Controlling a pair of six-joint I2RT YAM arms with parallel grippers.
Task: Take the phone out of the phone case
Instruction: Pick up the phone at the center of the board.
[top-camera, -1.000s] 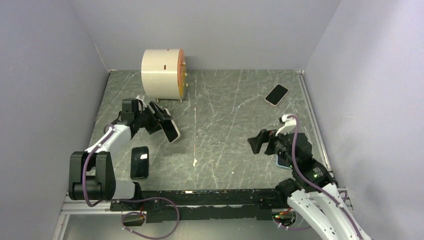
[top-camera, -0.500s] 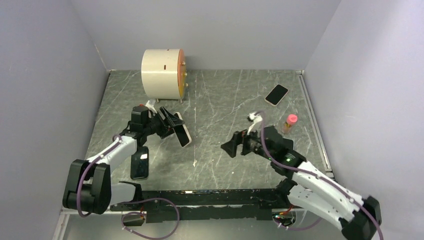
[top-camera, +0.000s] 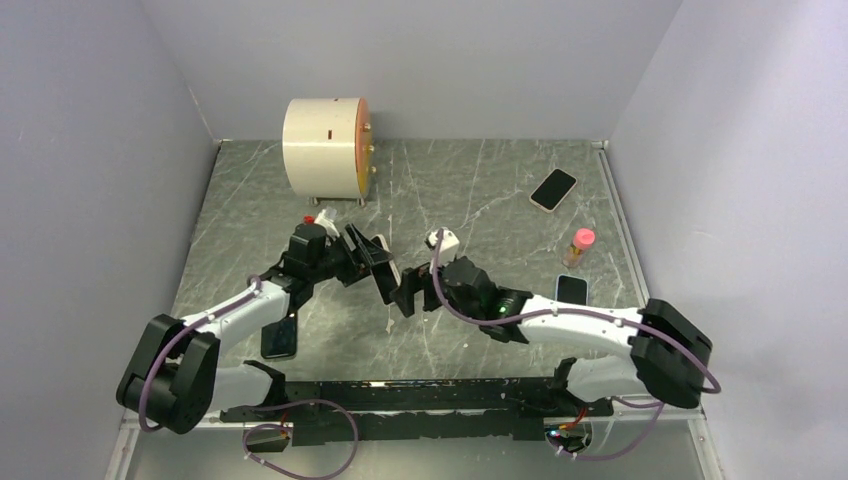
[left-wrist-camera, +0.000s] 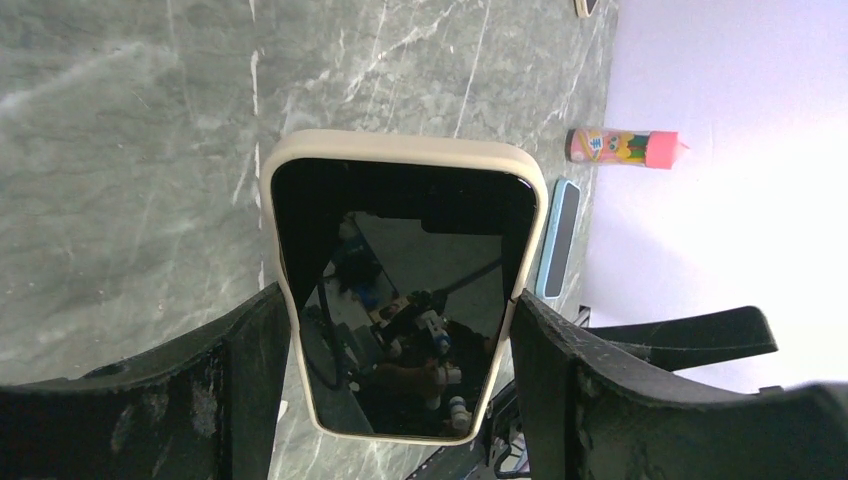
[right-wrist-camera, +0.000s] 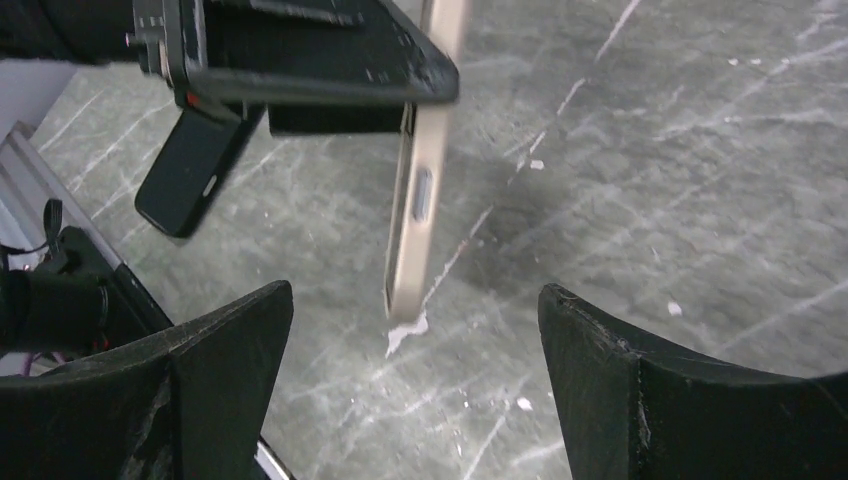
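My left gripper (left-wrist-camera: 395, 310) clamps cream rubbery phone case (left-wrist-camera: 400, 145) by long sides, mid-frame, presenting black glass phone (left-wrist-camera: 400, 260). My right gripper (right-wrist-camera: 415, 300) gapes alongside, empty, likely for peeling.

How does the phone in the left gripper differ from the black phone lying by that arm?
The held phone has a cream case; the black phone is dark all over. The held phone is clamped in the left gripper, off the table; the black phone lies flat on it. Both are slim rectangles.
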